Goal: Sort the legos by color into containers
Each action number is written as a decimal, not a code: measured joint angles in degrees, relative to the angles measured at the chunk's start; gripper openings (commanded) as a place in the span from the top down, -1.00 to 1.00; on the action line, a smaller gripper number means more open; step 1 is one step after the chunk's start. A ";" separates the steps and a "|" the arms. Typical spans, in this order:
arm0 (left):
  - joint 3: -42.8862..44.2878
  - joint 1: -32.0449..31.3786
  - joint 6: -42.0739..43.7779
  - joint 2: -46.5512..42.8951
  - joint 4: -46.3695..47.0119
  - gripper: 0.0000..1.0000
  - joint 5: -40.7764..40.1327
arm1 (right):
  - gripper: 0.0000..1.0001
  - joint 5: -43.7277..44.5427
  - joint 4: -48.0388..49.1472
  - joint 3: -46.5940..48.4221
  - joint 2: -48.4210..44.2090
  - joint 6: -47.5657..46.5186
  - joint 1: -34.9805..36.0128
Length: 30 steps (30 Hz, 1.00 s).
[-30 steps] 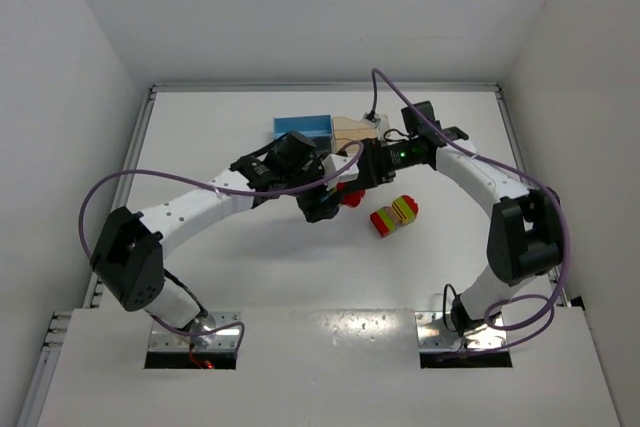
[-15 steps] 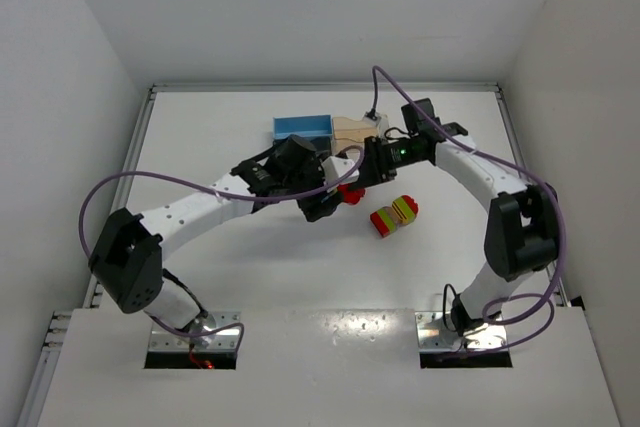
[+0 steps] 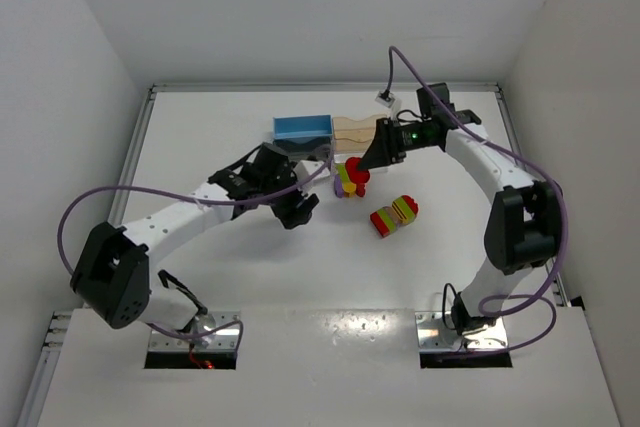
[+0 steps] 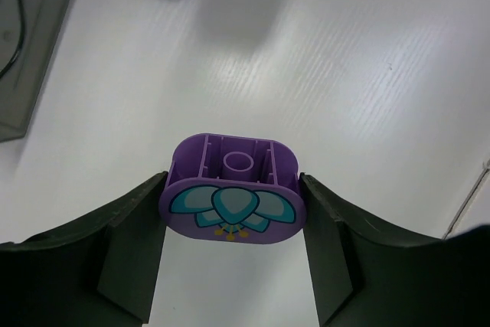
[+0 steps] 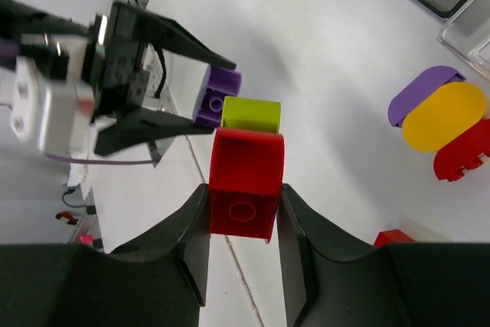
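Bricks in grip numbered two: the left end effector [image 4: 233, 189] pinched one purple brick [image 4: 230, 206] printed with a teal flower, and the right end effector [image 5: 245, 193] pinched a red brick [image 5: 246, 166] touching a lime brick [image 5: 250, 114]. Two clumps lay on the counter [image 3: 200, 137], a purple-yellow-red clump [image 3: 348, 178] and a red-yellow-lime clump [image 3: 394, 215].

I see bare table [image 3: 200, 137] left of the containers [image 3: 302, 127], but a lego clump [image 3: 348, 179], left gripper [image 3: 300, 212] and right gripper [image 3: 367, 166] crowd their front.

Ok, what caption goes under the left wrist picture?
Left gripper grips a purple lego with a flower print over the white table.
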 measured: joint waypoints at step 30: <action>36.13 12.68 -31.21 32.46 8.55 0.58 -18.38 | 1.00 11.32 -3.89 -0.24 -6.95 -7.78 -4.02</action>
